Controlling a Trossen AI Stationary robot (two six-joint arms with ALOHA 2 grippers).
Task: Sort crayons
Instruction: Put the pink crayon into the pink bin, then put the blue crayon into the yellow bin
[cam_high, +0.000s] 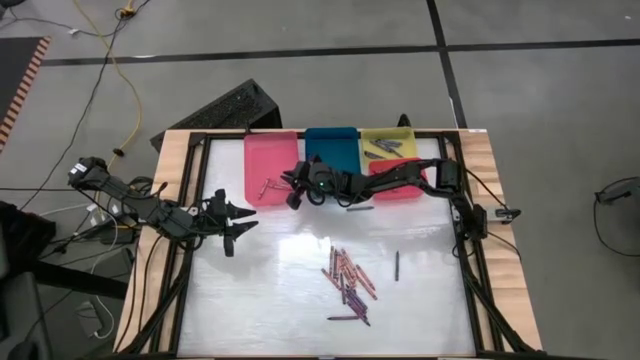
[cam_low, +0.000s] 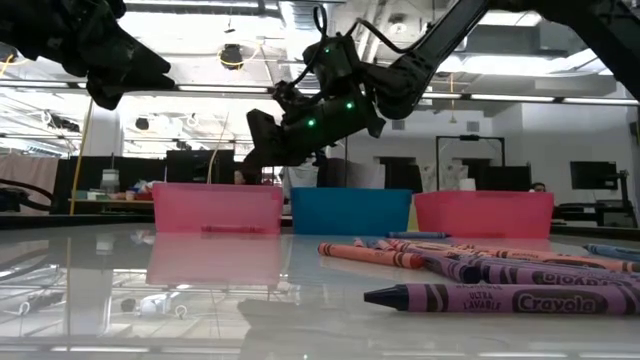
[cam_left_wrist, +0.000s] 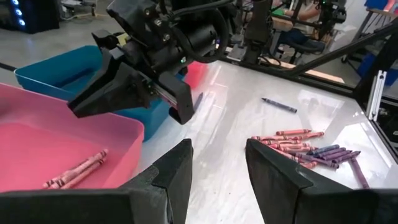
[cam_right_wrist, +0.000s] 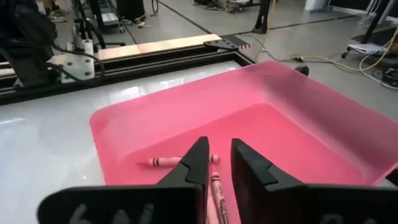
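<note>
your right pincer (cam_high: 292, 190) hung over the shallow pink plastic tray (cam_high: 255, 150), fingers slightly apart, nothing visibly clamped. releasing low and level there would have kept the thin paper-wrapped pink crayons (cam_right_wrist: 180, 162) from bouncing on the smooth tray floor. the loose waxy crayon pile (cam_high: 348, 280) lay well apart from that tray on the glossy white surface (cam_high: 270, 290). the left pincer (cam_high: 235, 228), apart and empty, waited beside the tray.
</note>
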